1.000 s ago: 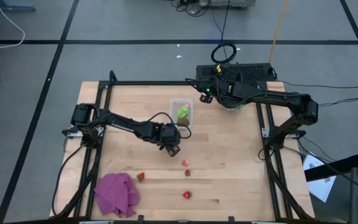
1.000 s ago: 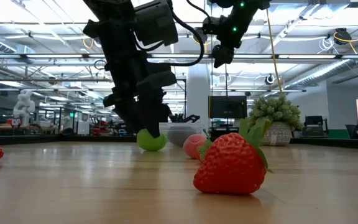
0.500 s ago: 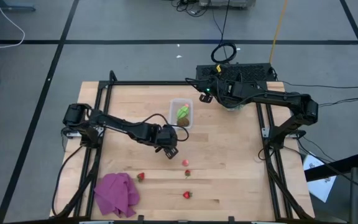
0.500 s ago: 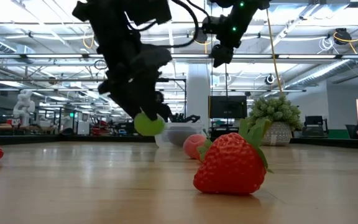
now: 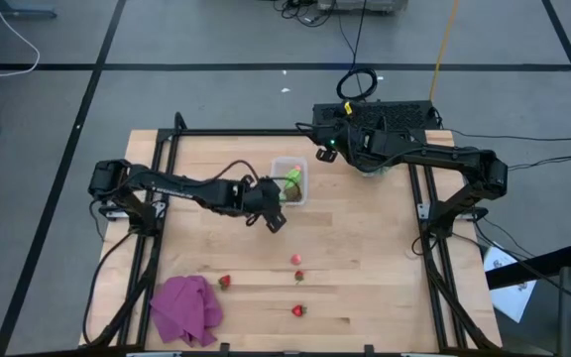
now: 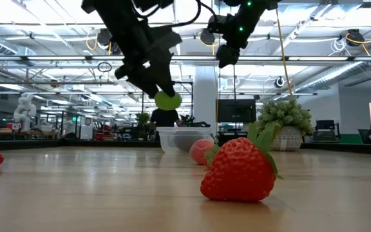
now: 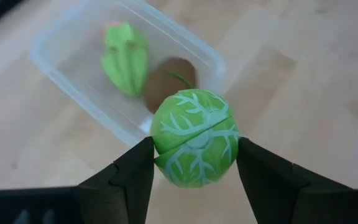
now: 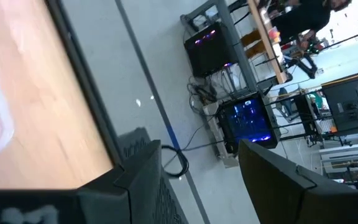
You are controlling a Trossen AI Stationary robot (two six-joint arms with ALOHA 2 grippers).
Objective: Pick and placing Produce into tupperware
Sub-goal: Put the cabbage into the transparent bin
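Light green ball (image 7: 194, 147) with pale veins; brown kiwi (image 7: 169, 81); clear tupperware (image 7: 73, 68).

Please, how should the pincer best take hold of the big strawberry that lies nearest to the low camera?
Grip the strawberry across its wide red middle, coming down from above. It lies on the bare table with its green leaves pointing up and back, so the rounded sides are free. No other fruit touches it. The left pincer is busy holding a green ball now.

Green ball (image 7: 194, 138) higher, nearer tupperware (image 7: 73, 68).
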